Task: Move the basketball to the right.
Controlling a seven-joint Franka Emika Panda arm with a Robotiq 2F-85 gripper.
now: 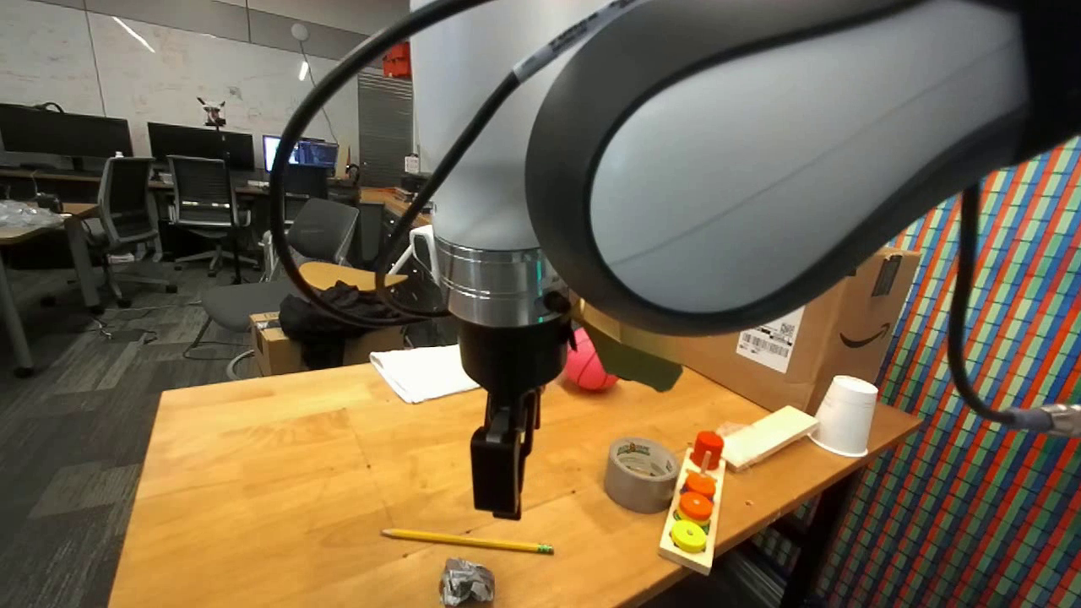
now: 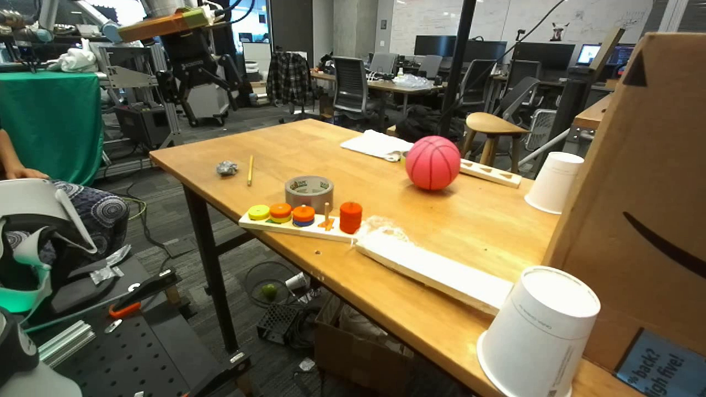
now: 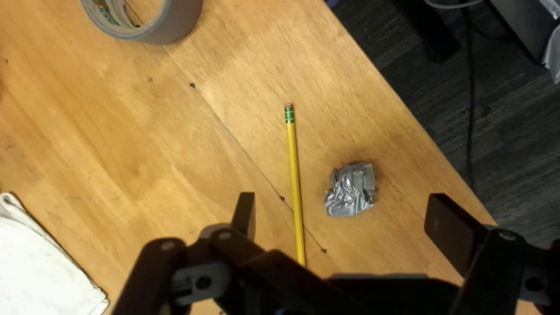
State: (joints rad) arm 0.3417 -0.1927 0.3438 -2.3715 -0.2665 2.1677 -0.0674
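Observation:
The basketball is pinkish-red with thin dark seams and rests on the wooden table. In an exterior view, part of the basketball shows behind the arm, near the cardboard box. It lies outside the wrist view. My gripper is open, its two fingers wide apart with nothing held. Below it on the tabletop are a pencil and a crumpled silver lump. The gripper hangs in the air well away from the ball, near the table's opposite end.
On the table lie a yellow pencil, a silver lump, a grey tape roll, a peg toy, a pale plank and a white cloth. White cups stand by the cardboard box.

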